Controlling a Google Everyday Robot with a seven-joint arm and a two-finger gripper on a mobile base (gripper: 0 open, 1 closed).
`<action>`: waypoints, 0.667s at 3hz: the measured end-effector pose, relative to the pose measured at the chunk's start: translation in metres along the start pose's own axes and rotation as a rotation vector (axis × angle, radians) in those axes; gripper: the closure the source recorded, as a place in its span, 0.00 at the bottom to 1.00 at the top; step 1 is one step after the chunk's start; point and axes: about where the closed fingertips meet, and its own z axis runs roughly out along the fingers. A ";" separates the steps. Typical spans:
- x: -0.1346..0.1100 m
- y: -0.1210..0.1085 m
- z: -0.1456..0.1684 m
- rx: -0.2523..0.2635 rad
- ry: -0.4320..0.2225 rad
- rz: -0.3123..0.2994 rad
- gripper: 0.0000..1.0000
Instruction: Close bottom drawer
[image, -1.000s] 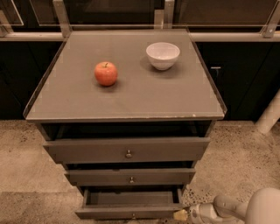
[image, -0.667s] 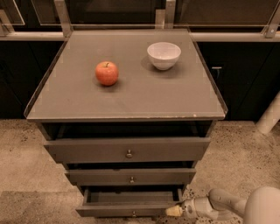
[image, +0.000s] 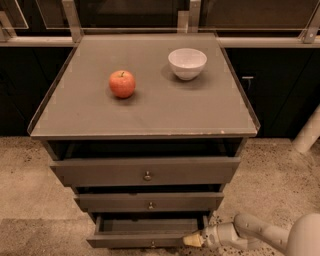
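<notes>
The grey-brown cabinet (image: 145, 117) has three drawers. The bottom drawer (image: 135, 241) is the lowest and slimmest; it stands pulled out, and its dark inside (image: 150, 224) shows from above. A tiny metal knob (image: 152, 244) sits at the middle of its front. The gripper (image: 193, 241) comes in from the lower right on a pale grey arm (image: 250, 234). Its cream tip is at the right end of the bottom drawer's front, touching it or almost touching it. The middle drawer (image: 149, 202) and the top drawer (image: 145, 171) also stick out a little.
A red apple (image: 122, 83) and a white bowl (image: 187, 63) stand on the cabinet top. A white post (image: 307, 131) rises at the right. Dark cupboards with a metal rail (image: 150, 40) run behind. The floor (image: 30, 200) is speckled stone.
The gripper has moved left and up toward the right end of the bottom drawer's front. The drawer stands about as far out as before.
</notes>
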 end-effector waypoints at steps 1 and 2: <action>0.009 -0.004 -0.003 0.035 -0.009 0.041 1.00; 0.028 -0.015 -0.009 0.114 -0.054 0.101 1.00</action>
